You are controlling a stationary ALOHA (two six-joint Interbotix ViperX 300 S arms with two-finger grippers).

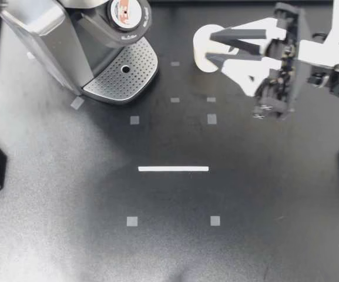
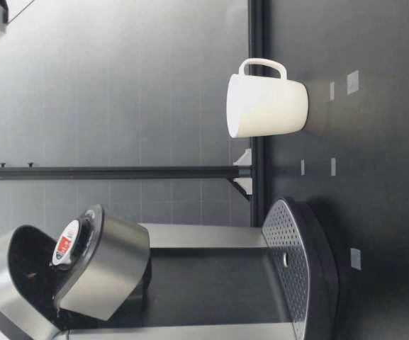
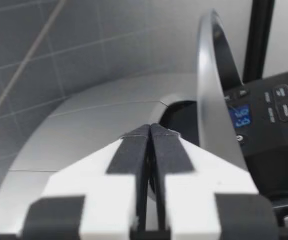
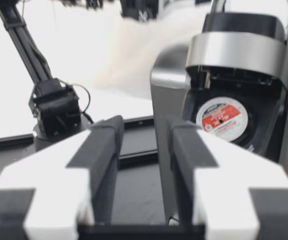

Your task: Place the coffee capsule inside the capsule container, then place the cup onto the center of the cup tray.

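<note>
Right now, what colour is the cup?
The cup is plain white, best seen in the low view.

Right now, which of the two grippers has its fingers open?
My right gripper, near the white handled cup: its fingers stand apart. On my left gripper they are pressed together.

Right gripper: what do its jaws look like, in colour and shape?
My right gripper has two long, tapering jaws, white with black pads along the inner faces. Behind them the arm is white and black.
</note>
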